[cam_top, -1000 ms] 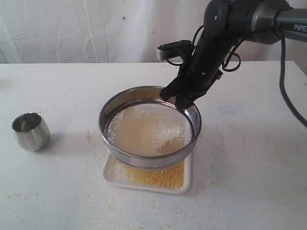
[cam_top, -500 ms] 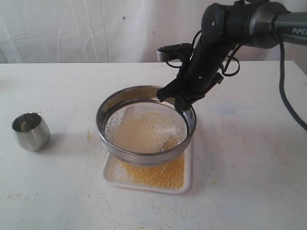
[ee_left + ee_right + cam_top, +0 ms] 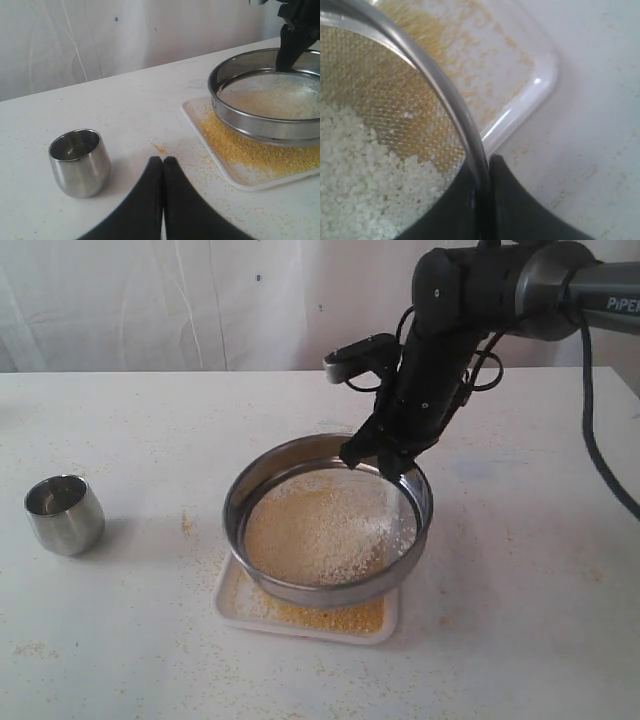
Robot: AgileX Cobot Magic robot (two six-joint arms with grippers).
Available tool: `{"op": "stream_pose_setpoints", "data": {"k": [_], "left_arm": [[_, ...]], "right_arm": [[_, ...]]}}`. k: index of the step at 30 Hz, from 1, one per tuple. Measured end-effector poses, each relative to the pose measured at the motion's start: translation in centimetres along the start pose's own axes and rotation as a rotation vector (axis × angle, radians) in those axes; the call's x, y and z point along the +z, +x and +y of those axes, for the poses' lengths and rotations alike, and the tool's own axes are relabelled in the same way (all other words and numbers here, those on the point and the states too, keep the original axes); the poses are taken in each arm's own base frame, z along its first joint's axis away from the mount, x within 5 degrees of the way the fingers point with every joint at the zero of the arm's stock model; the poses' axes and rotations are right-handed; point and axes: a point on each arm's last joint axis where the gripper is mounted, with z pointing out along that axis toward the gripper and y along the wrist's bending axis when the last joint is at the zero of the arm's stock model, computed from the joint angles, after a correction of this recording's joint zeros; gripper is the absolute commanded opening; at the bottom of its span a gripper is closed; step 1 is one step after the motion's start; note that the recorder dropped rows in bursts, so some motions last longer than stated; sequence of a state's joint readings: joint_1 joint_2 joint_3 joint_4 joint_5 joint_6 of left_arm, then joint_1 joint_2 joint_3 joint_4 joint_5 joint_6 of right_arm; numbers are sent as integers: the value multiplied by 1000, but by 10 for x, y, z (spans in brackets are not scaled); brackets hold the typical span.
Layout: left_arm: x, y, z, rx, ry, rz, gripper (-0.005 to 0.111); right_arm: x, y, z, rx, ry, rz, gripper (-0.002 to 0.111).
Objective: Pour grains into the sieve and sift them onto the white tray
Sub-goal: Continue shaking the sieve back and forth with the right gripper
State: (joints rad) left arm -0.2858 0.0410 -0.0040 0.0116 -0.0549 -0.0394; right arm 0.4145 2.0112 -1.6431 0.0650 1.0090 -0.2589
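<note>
Two arms are at work, but the exterior view shows only the right arm (image 3: 440, 350), which reaches down to the far rim of the sieve (image 3: 330, 590). The right jaws are nearly closed and pinch that rim. The sieve hangs tilted over the white tray (image 3: 226, 602) and covers most of it. A bed of tan grains (image 3: 320, 530) fills the mesh, paler toward the right. Yellow meal lies along the tray's near strip, and loose specks dot the desk (image 3: 520, 620). A steel cup (image 3: 63, 513) stands upright well to the left, apart from the tray. From the left wrist, the left jaws are pressed together tip to tip and hold nothing, low over the desk (image 3: 125, 115) near the steel cup (image 3: 80, 162). Beyond them the sieve (image 3: 260, 129) sits over the white tray (image 3: 235, 177), with yellow grains (image 3: 250, 150) heaped on the tray below its near wall. From the right wrist, the right jaws clamp the sieve's metal rim (image 3: 440, 85), one finger on either side of the wall. Whitish coarse grains (image 3: 360, 175) lie on the mesh, and a corner of the white tray (image 3: 535, 95) shows beneath, dusted yellow.
</note>
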Motion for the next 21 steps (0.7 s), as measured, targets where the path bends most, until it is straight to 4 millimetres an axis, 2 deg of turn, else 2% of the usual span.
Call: {"op": "stream_pose_setpoints", "data": {"k": [1,5,9,13,14,17,20,21], "left_arm": [[0,0,0,0,0,0,0],[0,0,0,0,0,0,0],[0,0,0,0,0,0,0],[0,0,0,0,0,0,0],[0,0,0,0,0,0,0],[0,0,0,0,0,0,0],[0,0,0,0,0,0,0],[0,0,0,0,0,0,0]], "right_arm": [[0,0,0,15,4,-5,0],[-1,1,3,-116,-58,3,0],[0,-4,1,37,1,-36,0],[-2,-1,7,-127,-102,-23,0],[-1,0,8,-112,-97,-9,0],[0,-5,2,87,-16,-53,0],[-2,-3,-1,-37,-57,-54,0],[-1,-3,-1,37,-30,-50,0]]}}
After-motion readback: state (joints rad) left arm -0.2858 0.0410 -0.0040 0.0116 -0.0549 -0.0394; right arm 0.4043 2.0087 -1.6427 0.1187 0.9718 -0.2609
